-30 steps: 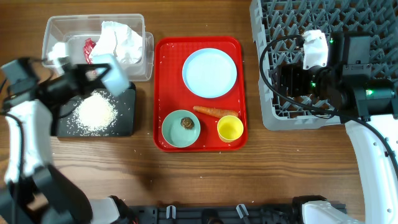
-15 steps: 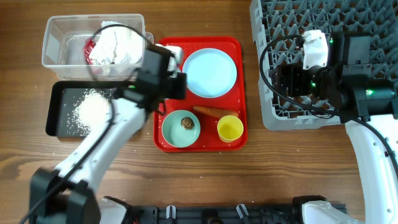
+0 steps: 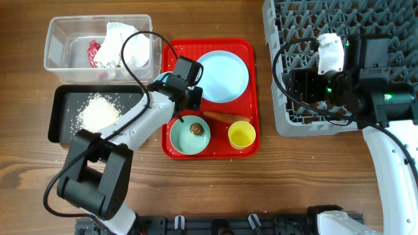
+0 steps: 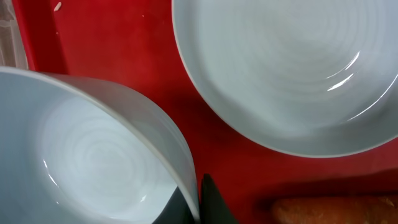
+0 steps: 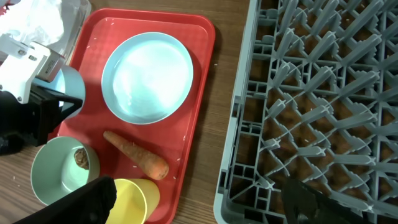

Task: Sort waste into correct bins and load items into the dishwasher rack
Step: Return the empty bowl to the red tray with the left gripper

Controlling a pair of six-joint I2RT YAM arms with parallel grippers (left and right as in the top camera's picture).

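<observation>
Between the tips of the shut left pincer (image 4: 198,205) sits the rim of the white-blue bowl (image 4: 93,155), so it likely needs letting go next on the red tray by the left pincer.

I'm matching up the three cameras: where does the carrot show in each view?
Overhead: carrot lies on the red tray, just below the pale blue plate.
Left wrist: blurred orange sliver at the bottom right edge, below the plate.
Right wrist: lower left of centre, again below the plate.
Shared landmark: the pale blue plate.
</observation>
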